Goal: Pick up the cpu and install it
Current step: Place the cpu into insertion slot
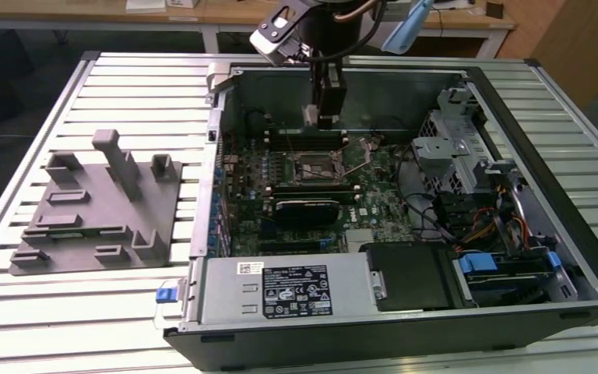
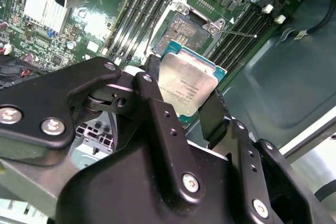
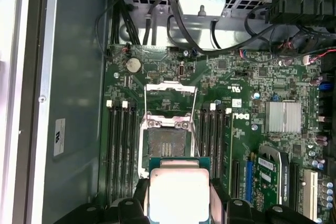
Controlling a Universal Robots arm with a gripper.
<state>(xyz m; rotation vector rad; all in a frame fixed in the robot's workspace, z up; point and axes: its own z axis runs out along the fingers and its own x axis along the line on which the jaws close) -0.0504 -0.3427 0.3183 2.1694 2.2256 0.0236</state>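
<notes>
Pincer (image 2: 185, 98) is clamped on opposite edges of the cpu (image 2: 190, 83), held above the open socket (image 3: 167, 142) inside the computer case (image 1: 382, 349).

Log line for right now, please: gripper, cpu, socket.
gripper: shut on cpu | position: inside computer case, above motherboard | socket: open, empty | cpu: not seated

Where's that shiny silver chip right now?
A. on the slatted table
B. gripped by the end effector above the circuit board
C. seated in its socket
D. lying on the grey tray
B: in the first wrist view the cpu sits clamped in the end effector, short of the open, empty socket.
</notes>
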